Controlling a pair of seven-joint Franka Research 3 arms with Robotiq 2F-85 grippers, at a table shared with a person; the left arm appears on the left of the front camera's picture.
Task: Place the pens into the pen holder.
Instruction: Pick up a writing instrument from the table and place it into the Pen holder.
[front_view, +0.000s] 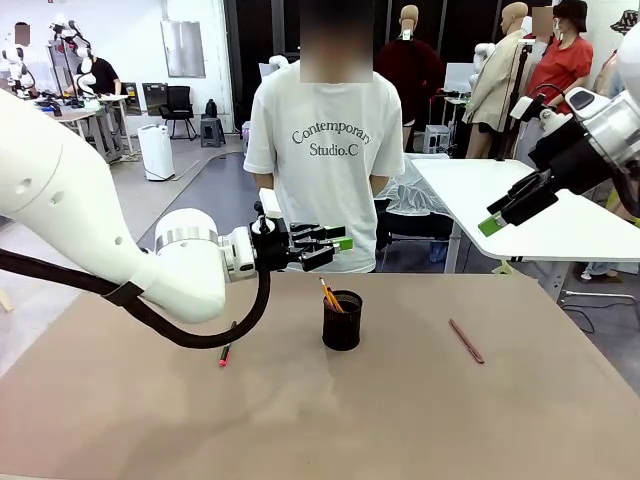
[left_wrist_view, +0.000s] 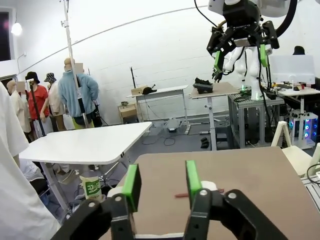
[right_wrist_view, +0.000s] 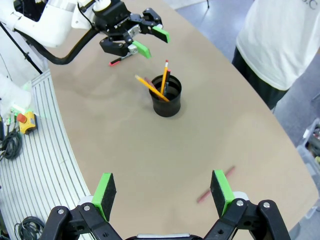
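Left tool (left_wrist_view: 161, 175): pads parted with nothing between them; it hovers level well above and off to the side of the pen holder (front_view: 342, 322), not placed to drop pens in.
Right tool (right_wrist_view: 162, 192): spread wide and empty, raised off to the right, leaving the middle free.
Pen holder: upright mid-table (front_view: 120, 420), with a yellow-orange pencil (front_view: 329, 294) leaning on its rim.
Black-and-red pen (front_view: 226, 350): flat on the table, left of the holder.
Maroon pen (front_view: 466, 341): flat to the right, probably the right tool's pick.

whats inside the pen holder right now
Two yellow-orange pencils stick up out of the pen holder; their lower ends and the bottom are hidden by its black wall.
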